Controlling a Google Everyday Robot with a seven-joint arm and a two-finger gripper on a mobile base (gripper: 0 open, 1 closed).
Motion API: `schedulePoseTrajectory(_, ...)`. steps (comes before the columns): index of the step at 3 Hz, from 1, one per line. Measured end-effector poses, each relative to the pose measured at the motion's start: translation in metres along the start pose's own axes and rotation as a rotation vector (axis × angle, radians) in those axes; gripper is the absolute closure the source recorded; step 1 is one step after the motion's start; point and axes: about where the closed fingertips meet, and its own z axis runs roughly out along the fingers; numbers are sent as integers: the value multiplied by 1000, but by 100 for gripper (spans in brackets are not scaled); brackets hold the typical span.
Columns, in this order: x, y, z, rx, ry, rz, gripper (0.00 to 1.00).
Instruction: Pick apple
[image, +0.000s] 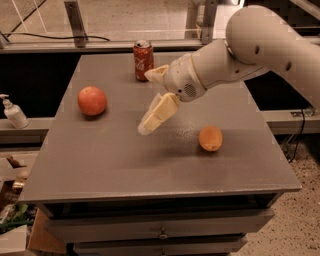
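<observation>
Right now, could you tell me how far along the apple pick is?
Done: nothing on the apple itself; it sits untouched on the left side of the table. In hand: the gripper hangs open over the table's middle, to the right of the apple and apart from it. Left: reach the apple, close on it and lift it.
</observation>
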Motion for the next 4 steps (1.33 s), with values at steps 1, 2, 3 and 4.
schedulePoseTrajectory(1, -12, -16, 38, 15, -66, -69, 0)
schedulePoseTrajectory(2, -20, -35, 73, 33, -114, -113, 0)
schedulePoseTrajectory(3, -24, -53, 107, 58, -96, -124, 0)
schedulePoseTrajectory(4, -24, -64, 135, 72, -74, -99, 0)
